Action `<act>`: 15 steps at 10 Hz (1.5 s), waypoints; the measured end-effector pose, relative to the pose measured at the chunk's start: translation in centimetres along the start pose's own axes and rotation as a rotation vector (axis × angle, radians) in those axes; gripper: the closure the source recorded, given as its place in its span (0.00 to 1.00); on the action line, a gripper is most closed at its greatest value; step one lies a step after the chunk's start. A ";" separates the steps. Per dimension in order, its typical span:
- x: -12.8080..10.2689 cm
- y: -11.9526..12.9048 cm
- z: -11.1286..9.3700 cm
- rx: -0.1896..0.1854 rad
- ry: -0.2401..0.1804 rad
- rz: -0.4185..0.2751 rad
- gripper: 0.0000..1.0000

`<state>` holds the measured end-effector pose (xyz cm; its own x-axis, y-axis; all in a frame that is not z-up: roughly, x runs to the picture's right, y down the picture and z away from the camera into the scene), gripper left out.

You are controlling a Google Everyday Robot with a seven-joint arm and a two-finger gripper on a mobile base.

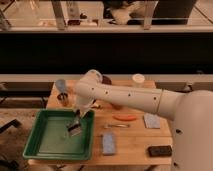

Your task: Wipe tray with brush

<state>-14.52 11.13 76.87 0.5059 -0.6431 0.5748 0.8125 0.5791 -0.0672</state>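
Here the gripper (77, 119), fingers clamping the brush (74, 129), sits at the tray's (50, 142) one o'clock (hard pressing might skid the tray).

The gripper (76, 119) over the tray (33, 131) blurs into the brush (74, 130). The arm (125, 98), cropped at right, half hides a dark round thing (107, 79).

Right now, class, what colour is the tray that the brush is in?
Green, clearest in the camera view; the hand holds the brush inside the tray.
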 end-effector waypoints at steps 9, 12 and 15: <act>-0.1 -0.1 1.3 0.216 -0.009 0.028 0.98; 0.5 -0.6 2.3 0.252 0.029 -0.031 0.98; -0.4 -1.7 1.9 0.258 0.101 -0.100 0.98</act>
<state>-16.62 11.38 78.29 0.4640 -0.7424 0.4833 0.7657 0.6104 0.2027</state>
